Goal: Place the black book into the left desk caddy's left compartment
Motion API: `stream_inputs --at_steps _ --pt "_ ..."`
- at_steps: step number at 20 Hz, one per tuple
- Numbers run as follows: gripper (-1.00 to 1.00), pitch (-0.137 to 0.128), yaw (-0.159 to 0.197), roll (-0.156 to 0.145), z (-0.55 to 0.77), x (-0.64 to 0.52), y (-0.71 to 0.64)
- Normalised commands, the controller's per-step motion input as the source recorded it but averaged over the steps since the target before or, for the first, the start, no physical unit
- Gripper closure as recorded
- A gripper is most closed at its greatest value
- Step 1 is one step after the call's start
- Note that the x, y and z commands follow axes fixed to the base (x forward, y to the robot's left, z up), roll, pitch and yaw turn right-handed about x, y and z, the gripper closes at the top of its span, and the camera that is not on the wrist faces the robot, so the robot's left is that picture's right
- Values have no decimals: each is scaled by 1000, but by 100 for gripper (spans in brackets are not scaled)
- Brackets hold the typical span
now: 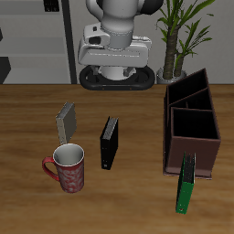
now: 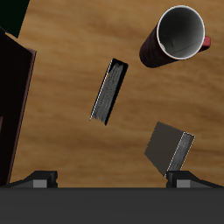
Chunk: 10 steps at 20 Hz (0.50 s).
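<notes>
The black book [image 1: 110, 143] stands upright on the table near the middle, between the mug and the left desk caddy [image 1: 192, 128]. It also shows in the wrist view [image 2: 108, 90]. The caddy is dark brown wood; its narrower left compartment [image 1: 187, 92] with taller sloping walls is at the end farther back. An edge of the caddy shows in the wrist view [image 2: 12, 96]. My gripper [image 1: 115, 62] hangs high at the back of the table, well away from the book. Its fingertips [image 2: 44, 178] stand wide apart with nothing between them, so the gripper [image 2: 112, 179] is open and empty.
A grey book [image 1: 67, 120] stands behind a red patterned mug [image 1: 69, 167] on the far side of the black book. A green book [image 1: 186, 183] stands at the caddy's front end. A potted plant [image 1: 178, 37] stands at the back.
</notes>
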Motion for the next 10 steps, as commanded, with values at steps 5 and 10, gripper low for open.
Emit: stream_inputs --at_steps 5,10 --pt "-100 -8 32 44 -17 155 -91" --pt "-100 -45 28 54 30 115 -70"
